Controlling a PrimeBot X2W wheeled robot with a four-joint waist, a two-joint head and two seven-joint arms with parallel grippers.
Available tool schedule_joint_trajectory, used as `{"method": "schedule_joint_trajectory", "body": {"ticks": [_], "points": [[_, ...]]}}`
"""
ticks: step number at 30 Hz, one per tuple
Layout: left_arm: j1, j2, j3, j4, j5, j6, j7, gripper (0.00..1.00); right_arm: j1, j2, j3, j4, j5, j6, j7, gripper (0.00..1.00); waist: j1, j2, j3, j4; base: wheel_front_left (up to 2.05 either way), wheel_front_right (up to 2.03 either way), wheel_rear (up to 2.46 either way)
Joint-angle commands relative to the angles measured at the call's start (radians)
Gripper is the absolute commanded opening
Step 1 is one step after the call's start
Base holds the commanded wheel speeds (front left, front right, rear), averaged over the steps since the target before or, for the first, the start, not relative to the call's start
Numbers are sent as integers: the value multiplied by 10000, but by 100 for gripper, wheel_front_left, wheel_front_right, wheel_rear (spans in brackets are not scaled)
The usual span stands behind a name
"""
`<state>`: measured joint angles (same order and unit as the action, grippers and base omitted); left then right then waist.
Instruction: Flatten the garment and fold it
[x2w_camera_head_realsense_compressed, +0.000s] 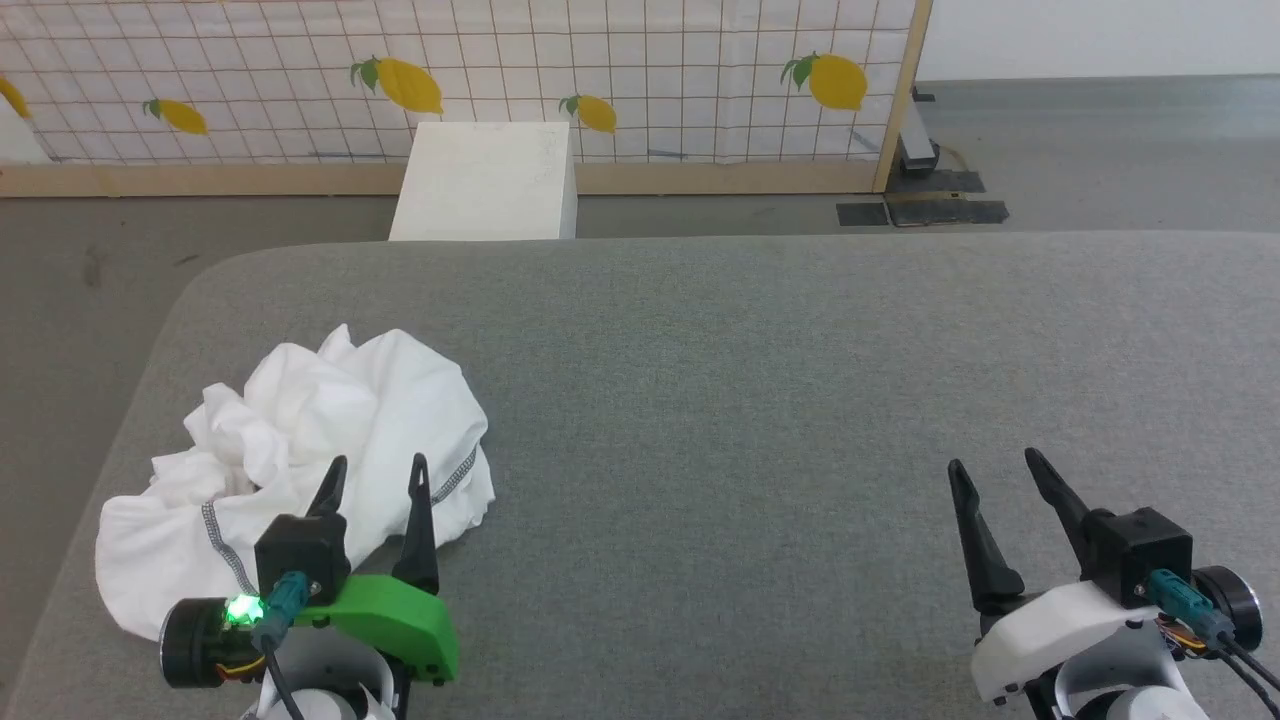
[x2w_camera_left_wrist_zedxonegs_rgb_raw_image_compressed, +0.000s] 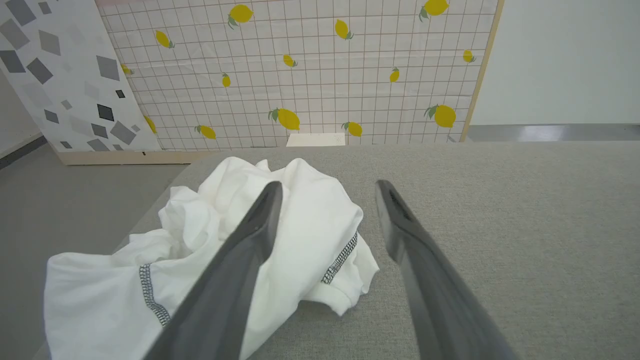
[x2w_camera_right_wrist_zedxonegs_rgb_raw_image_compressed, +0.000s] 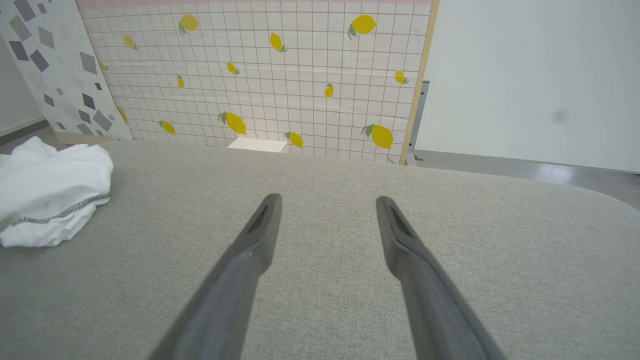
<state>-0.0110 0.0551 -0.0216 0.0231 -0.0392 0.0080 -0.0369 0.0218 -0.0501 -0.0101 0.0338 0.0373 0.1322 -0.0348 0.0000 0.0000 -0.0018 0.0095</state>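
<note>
The garment is lying crumpled at the left side of the bench, flattening and folding all remaining, with the left end effector hovering over it and the right end effector well apart, each wide open and empty.

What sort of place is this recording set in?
Probably a staged lab or test room, not a home: a freestanding lemon-print backdrop panel on a wooden frame, bare grey floor, and a big grey fabric-covered table bearing a crumpled white garment.
</note>
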Motion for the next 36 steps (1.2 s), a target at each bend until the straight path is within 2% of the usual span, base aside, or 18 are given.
{"method": "schedule_joint_trajectory", "body": {"ticks": [1,12,36], "points": [[147,-8,-25,33,-127,78,-93,100,100,0,-11,58,120,-3,-102,100,0,0,1,53,0,0,0],[298,-13,11,25,-280,233,-317,100,143,0,60,179,289,-4,-326,100,0,0,-37,552,0,0,0],[719,-18,95,167,-536,430,-813,100,289,0,317,633,594,-7,-825,100,0,0,-160,2221,0,0,0]]}}
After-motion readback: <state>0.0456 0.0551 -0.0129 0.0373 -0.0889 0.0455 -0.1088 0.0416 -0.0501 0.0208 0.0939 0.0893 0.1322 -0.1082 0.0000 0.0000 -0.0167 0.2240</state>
